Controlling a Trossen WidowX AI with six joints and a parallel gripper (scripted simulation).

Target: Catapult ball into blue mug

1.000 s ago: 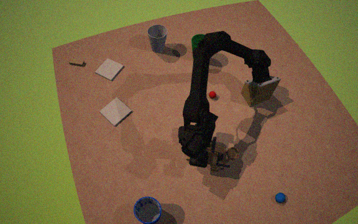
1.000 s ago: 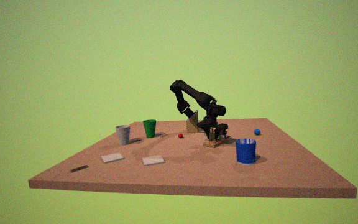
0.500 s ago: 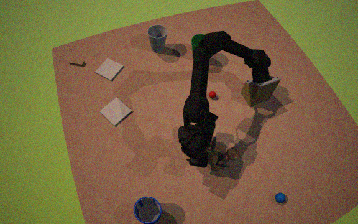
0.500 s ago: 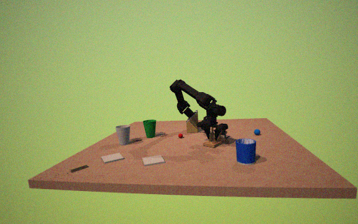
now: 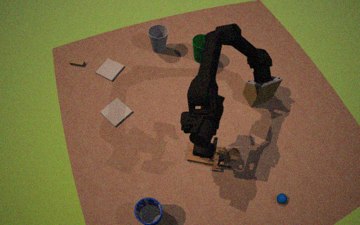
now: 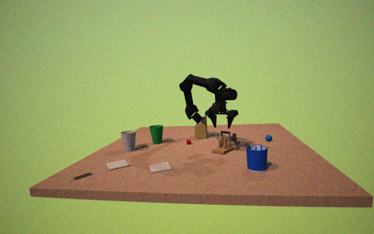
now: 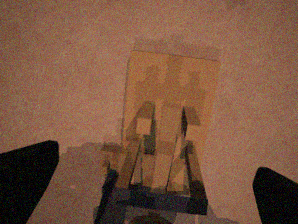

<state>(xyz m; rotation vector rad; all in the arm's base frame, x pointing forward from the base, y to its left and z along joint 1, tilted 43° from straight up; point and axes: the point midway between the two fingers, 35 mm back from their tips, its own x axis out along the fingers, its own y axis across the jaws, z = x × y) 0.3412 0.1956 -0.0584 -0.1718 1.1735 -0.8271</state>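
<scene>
The wooden catapult (image 5: 199,161) (image 6: 222,151) (image 7: 172,62) stands upright on the table. In the top view its flat base end points left and its dark cup end right; the blue mug (image 5: 149,213) (image 6: 256,159) stands to the lower left. My gripper (image 6: 222,127) (image 7: 157,165) is open and empty above the catapult, fingers wide on either side of its frame in the wrist view. A red ball (image 6: 188,142) lies left of the catapult in the exterior view, hidden by the arm in the top view. A blue ball (image 5: 282,199) (image 6: 268,138) lies on the far side of the catapult from the red one.
A grey cup (image 5: 159,39) (image 6: 128,141) and a green cup (image 5: 199,48) (image 6: 156,134) stand near the back in the top view. Two pale square tiles (image 5: 110,69) (image 5: 116,112) and a small brown bar (image 5: 77,64) (image 6: 83,176) lie left. A wooden block (image 6: 200,130) stands by the arm's base.
</scene>
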